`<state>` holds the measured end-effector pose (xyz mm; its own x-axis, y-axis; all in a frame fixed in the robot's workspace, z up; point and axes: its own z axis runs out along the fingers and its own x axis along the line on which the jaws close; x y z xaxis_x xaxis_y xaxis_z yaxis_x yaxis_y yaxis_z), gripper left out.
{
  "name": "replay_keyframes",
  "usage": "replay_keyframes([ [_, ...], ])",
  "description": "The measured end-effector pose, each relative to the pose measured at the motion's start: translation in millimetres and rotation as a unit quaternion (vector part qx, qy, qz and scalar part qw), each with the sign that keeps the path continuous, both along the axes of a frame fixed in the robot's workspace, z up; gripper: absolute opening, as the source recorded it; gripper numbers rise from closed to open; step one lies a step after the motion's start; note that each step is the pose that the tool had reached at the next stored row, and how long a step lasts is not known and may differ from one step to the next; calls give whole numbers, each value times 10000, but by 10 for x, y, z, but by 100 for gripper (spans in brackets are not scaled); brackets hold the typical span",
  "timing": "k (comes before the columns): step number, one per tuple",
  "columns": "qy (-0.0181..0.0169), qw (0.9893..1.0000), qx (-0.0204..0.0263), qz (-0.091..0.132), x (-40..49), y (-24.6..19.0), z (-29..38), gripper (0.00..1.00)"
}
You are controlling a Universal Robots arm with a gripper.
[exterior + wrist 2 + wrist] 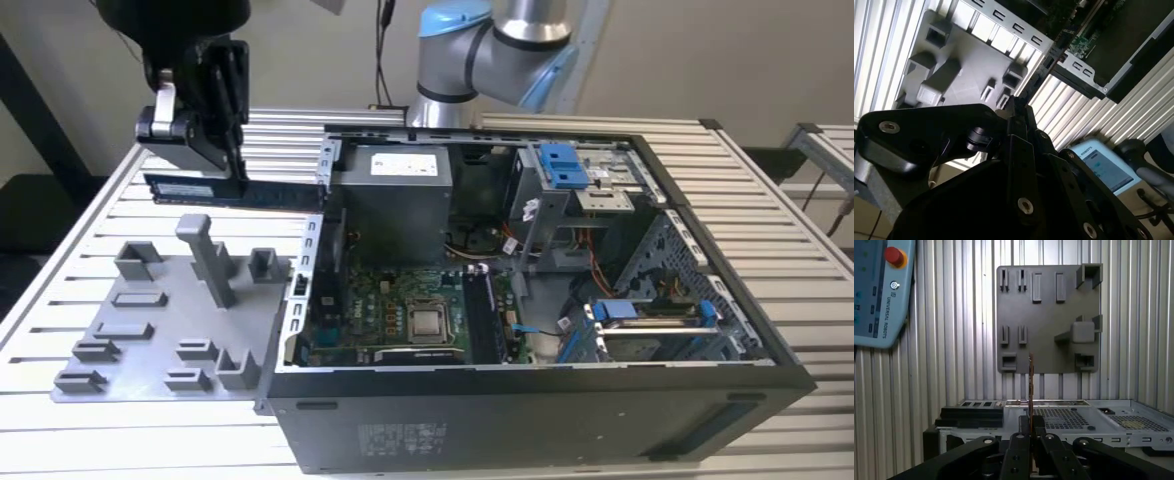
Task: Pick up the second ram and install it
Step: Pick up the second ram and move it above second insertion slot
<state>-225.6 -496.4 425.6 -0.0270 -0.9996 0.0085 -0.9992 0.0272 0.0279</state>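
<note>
The second ram (283, 193) is a long dark stick held level and on edge above the table, over the far end of the grey fixture plate (147, 345). My gripper (220, 172) is shut on it near its middle, at the exterior view's upper left. One end of the stick reaches almost to the side wall of the open computer case (534, 400). In the first wrist view the ram (1030, 382) shows edge-on, rising from between the fingers (1016, 450). In the second wrist view the ram (1046, 62) runs out from the gripper (1018, 112) toward the case.
Several upright blocks and slots stand on the grey fixture plate (1049, 315). Inside the case lie the motherboard with its long black sockets (489, 315), a power supply (394, 195) and blue-tabbed drive bays (567, 165). A teach pendant (874, 290) lies on the slatted table.
</note>
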Motion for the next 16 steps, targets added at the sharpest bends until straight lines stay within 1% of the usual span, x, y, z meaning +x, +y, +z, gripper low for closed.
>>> replay_keyframes([
  [16, 31, 10000, 0, 0, 298, 0, 0, 14],
])
